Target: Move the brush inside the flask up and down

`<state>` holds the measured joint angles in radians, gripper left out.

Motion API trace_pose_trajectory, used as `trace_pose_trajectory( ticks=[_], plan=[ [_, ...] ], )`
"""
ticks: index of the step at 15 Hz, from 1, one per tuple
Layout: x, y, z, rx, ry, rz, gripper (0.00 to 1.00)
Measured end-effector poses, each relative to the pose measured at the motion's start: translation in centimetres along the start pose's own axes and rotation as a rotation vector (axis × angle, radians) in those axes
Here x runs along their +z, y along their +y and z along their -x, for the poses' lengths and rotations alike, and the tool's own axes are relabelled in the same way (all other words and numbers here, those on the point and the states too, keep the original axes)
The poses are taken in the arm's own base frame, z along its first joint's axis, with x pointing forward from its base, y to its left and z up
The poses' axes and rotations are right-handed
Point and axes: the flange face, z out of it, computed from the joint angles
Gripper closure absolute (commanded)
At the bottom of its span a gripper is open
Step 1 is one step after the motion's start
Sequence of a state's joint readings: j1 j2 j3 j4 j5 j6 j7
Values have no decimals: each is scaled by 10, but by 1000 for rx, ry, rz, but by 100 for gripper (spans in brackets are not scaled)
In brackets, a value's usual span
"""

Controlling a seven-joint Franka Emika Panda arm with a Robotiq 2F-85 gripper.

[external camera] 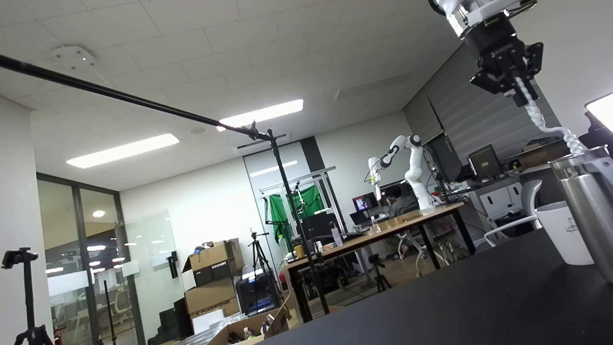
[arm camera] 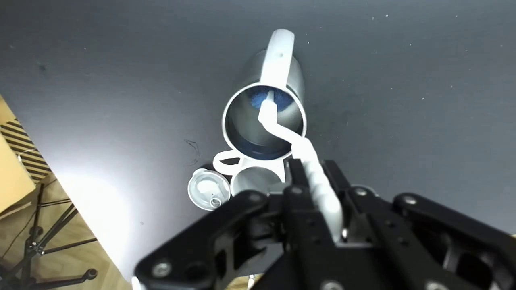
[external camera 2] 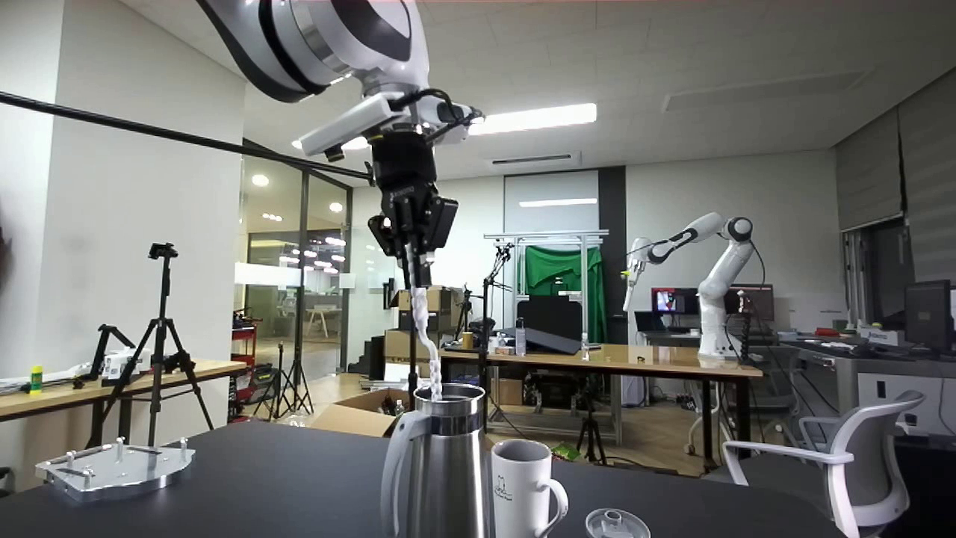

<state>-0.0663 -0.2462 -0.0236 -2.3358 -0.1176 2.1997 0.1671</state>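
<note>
The brush has a white, twisted, bent handle (external camera 2: 420,314). It also shows in an exterior view (external camera: 535,112) and in the wrist view (arm camera: 303,149). My gripper (arm camera: 314,165) is shut on the upper handle, above the flask; it shows in both exterior views (external camera: 519,91) (external camera 2: 416,270). The flask (external camera 2: 452,478) is a tall brushed-steel jug with a pale handle, upright on the table. It also shows in an exterior view (external camera: 591,211) and from above in the wrist view (arm camera: 297,74). The lower handle goes into its mouth. Blue bristles (arm camera: 284,100) sit inside, near the handle side.
A white mug (external camera 2: 514,486) stands against or close beside the flask, with its grey interior seen in the wrist view (arm camera: 256,179). A clear lid (arm camera: 207,187) lies beside the mug. A metal plate with posts (external camera 2: 123,474) lies on the black table (external camera 2: 299,478).
</note>
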Motion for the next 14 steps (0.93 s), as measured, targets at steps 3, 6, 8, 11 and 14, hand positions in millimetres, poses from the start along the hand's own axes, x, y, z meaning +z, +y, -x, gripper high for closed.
trace_pose_trajectory(
  ticks=[3,6,8,11,14],
  plan=[
    [18,0,-2,-5,-6,-2,96],
    [42,1,-5,-8,-20,-1,96],
    [58,2,-7,-6,-34,-1,96],
    [65,4,-11,-7,-34,-2,96],
    [58,4,-10,-8,-28,-2,96]
  ],
)
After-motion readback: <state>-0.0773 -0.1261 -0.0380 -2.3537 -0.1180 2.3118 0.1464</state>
